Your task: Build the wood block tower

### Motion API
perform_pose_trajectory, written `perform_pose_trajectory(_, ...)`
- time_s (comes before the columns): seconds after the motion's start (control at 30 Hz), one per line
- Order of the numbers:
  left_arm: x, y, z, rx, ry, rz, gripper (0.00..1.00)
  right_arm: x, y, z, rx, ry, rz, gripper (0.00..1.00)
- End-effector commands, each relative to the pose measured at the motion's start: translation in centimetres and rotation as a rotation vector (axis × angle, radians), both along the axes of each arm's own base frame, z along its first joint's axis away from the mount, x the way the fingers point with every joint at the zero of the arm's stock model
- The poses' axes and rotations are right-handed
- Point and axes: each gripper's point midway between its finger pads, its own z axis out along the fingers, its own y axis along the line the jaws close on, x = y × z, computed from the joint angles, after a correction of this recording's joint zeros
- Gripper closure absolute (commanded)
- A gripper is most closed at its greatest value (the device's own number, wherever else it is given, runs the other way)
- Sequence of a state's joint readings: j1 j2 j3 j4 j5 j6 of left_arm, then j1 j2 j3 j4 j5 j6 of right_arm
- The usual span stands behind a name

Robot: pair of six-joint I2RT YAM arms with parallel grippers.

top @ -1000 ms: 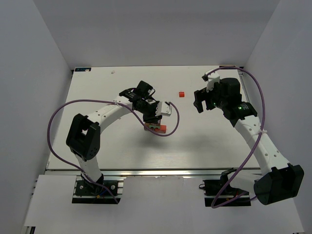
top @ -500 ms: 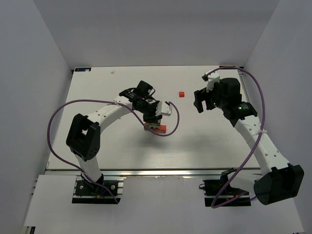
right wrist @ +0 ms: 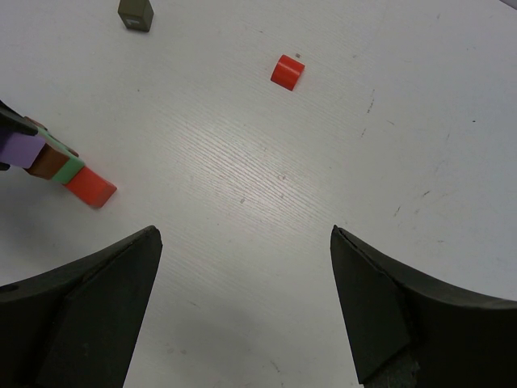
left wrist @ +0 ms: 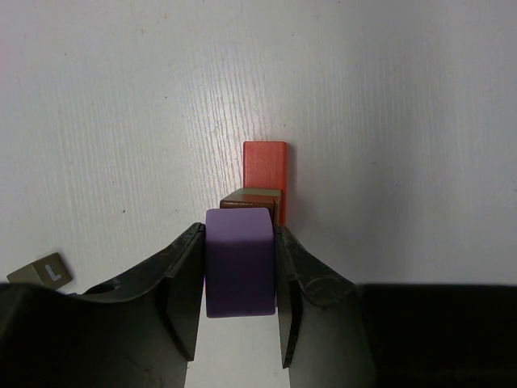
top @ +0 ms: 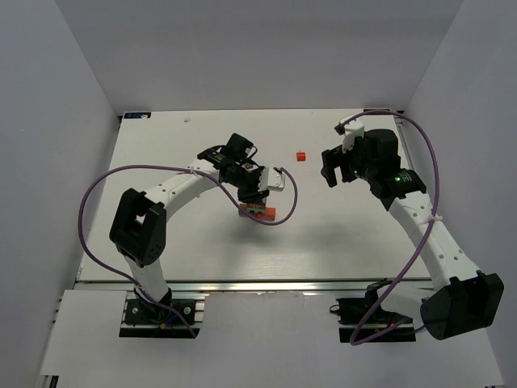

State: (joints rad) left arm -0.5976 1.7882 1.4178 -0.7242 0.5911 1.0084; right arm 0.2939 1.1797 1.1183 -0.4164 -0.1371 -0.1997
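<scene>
The tower (top: pixel 258 212) stands mid-table, red bar lowest, then green and brown pieces. In the left wrist view I see the red bar (left wrist: pixel 265 168), the brown piece (left wrist: pixel 250 200) and the lilac block (left wrist: pixel 238 271) on top. My left gripper (left wrist: pixel 238 230) is shut on the lilac block, directly above the stack; it also shows in the top view (top: pixel 254 197). The right wrist view shows the tower (right wrist: pixel 60 166) at the left edge. My right gripper (right wrist: pixel 244 234) is open and empty, hovering at the right of the table (top: pixel 329 171).
A loose red cube (top: pixel 300 155) lies behind the tower, also in the right wrist view (right wrist: pixel 287 71). A small grey block marked L (left wrist: pixel 40 272) lies left of the left fingers.
</scene>
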Motion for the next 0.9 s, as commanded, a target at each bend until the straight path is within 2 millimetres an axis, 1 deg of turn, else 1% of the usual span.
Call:
perform_pose_trajectory(0.0, 0.29, -0.35, 1.61, -0.041, -0.031, -0.010, 0.97, 0.23, -0.03, 2.41, 0.009, -0.063, 0.005, 0.11)
perform_pose_trajectory(0.27, 0.08, -0.31, 1.59, -0.040, -0.026, -0.019, 0.95, 0.30, -0.01, 2.34, 0.009, -0.061, 0.005, 0.11)
perform_pose_trajectory(0.7, 0.16, -0.22, 1.33, -0.034, -0.027, -0.014, 0.94, 0.31, -0.07, 2.41, 0.006, -0.063, 0.003, 0.11)
perform_pose_trajectory(0.83, 0.07, -0.30, 1.51, -0.038, -0.025, -0.021, 0.89, 0.37, -0.16, 2.35, 0.003, -0.062, -0.002, 0.11)
perform_pose_trajectory(0.87, 0.03, -0.27, 1.52, -0.037, -0.024, -0.022, 0.85, 0.35, -0.17, 2.40, 0.004, -0.063, -0.002, 0.11)
